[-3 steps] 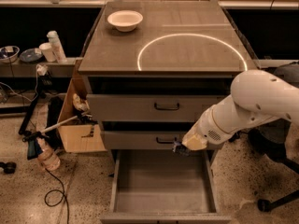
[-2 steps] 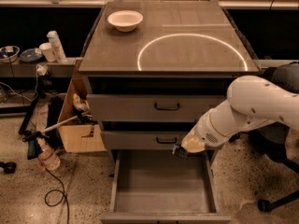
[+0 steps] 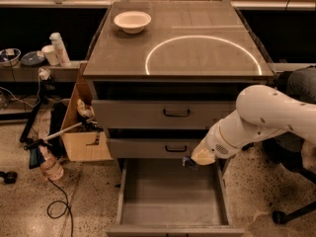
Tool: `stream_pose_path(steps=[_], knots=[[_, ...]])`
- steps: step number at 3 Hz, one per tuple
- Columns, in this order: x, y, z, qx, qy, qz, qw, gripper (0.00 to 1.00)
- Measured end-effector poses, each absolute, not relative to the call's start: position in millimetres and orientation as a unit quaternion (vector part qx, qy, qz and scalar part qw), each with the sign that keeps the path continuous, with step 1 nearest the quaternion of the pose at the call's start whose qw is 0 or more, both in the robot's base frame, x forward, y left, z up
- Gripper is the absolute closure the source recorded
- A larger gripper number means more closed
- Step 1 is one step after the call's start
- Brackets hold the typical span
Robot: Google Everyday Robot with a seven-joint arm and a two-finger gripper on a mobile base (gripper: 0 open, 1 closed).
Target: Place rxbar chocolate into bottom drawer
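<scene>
Gripper (image 3: 190,164) hangs over the far right corner of the open bottom drawer (image 3: 168,201), just below the middle drawer (image 3: 143,148). Whether it is open or closed cannot be told. A dark bit at its tip may be the rxbar chocolate (image 3: 185,162).

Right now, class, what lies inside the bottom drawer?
The bottom drawer shows only bare grey floor. The gripper hangs over its back corner at picture right, covering that patch and anything lying there.
</scene>
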State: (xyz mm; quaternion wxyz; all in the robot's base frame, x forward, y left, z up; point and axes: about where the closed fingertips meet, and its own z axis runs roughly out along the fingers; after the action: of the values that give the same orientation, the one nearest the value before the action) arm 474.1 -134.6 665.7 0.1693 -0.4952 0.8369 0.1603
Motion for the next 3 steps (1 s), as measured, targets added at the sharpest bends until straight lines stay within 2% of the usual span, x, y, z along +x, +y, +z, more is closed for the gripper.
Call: stream_pose_path(steps=[3], knots=[[467.9,-133.7,640.1,-0.476,0.853,0.154,0.149,1.0]])
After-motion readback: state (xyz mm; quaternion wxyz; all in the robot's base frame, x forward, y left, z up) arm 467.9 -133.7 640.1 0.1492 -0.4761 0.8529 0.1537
